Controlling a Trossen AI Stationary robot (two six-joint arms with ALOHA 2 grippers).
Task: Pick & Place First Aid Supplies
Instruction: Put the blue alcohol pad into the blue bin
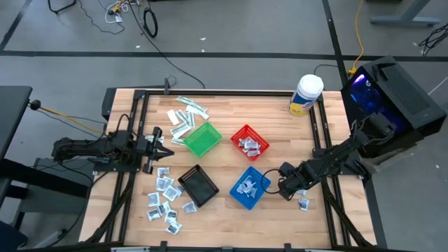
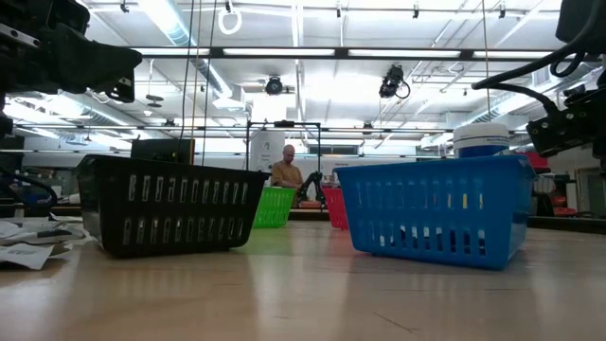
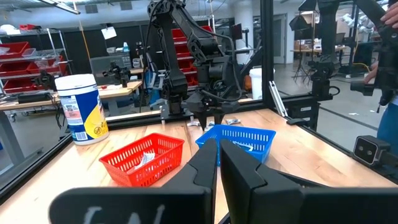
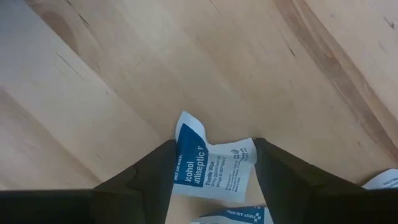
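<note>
My right gripper [image 1: 287, 185] points down at the table just right of the blue basket [image 1: 250, 187]. Its fingers close on a white-and-blue sachet [image 4: 214, 168] lying on the wood. A second sachet [image 4: 236, 216] lies beside it and another [image 4: 382, 180] farther off. Several more sachets [image 1: 164, 199] lie at the near left, and narrow strips [image 1: 185, 115] at the far left. The red basket [image 1: 250, 142] and the blue one hold packets. My left gripper [image 1: 159, 143] waits shut and level at the table's left side. My right gripper has the sachet between its two fingers, one on the blue-printed edge [image 4: 179, 163] and one on the opposite white edge [image 4: 252, 158]. The fingers come from above, pointing down. The sachet rests on the table, its blue corner [image 4: 186, 124] bent upward.
A green basket [image 1: 201, 138] and a black basket [image 1: 199, 186] stand left of centre. A white-lidded tub with a yellow label [image 1: 306, 94] stands at the far right. Bare wood lies between the baskets and the near edge. A person shows in the room behind the table.
</note>
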